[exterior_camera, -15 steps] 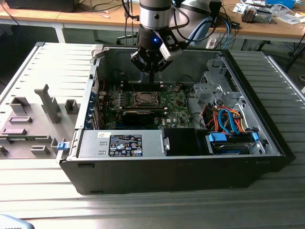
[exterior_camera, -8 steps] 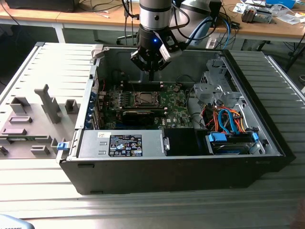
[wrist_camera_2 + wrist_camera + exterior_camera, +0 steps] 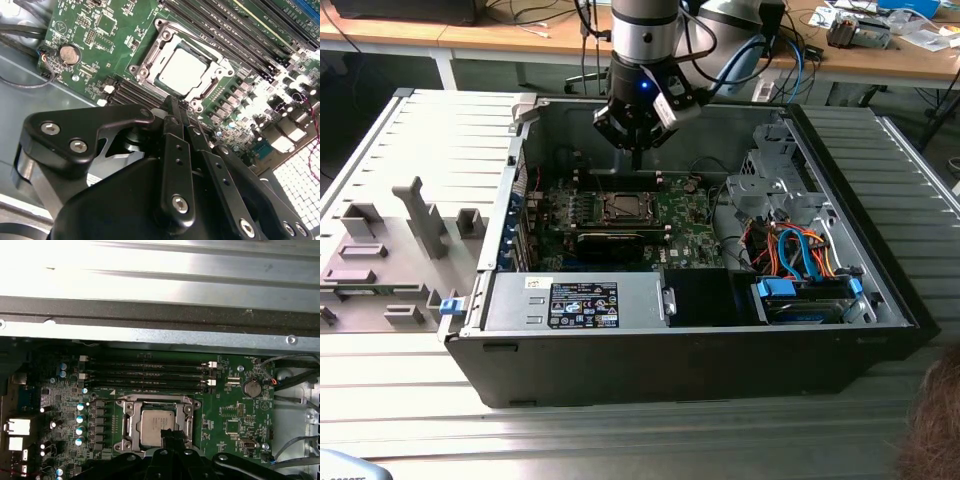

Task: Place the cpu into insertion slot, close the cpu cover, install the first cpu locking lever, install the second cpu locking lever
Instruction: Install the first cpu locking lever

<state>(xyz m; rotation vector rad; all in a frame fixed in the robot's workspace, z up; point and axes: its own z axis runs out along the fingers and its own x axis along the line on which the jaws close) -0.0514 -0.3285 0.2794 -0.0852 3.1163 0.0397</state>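
The hand hung pressed together just above the cpu — a crooked descent could scrape it or the cpu cover.

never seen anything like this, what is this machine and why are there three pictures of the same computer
It is a robot arm working inside an open desktop computer case that lies on its side on a metal table. The exterior view comes from a camera standing off the arm and takes in the whole scene. The two wrist views come from cameras riding on the arm, looking down past its black pincer.

Inside the case lies the green circuit board. In both wrist views the cpu, a small silvery square chip, sits in the insertion slot, with the cpu cover closed around it as a metal frame.

The pincer's fingers are pressed together, hold nothing, and hover near the edge of the slot.
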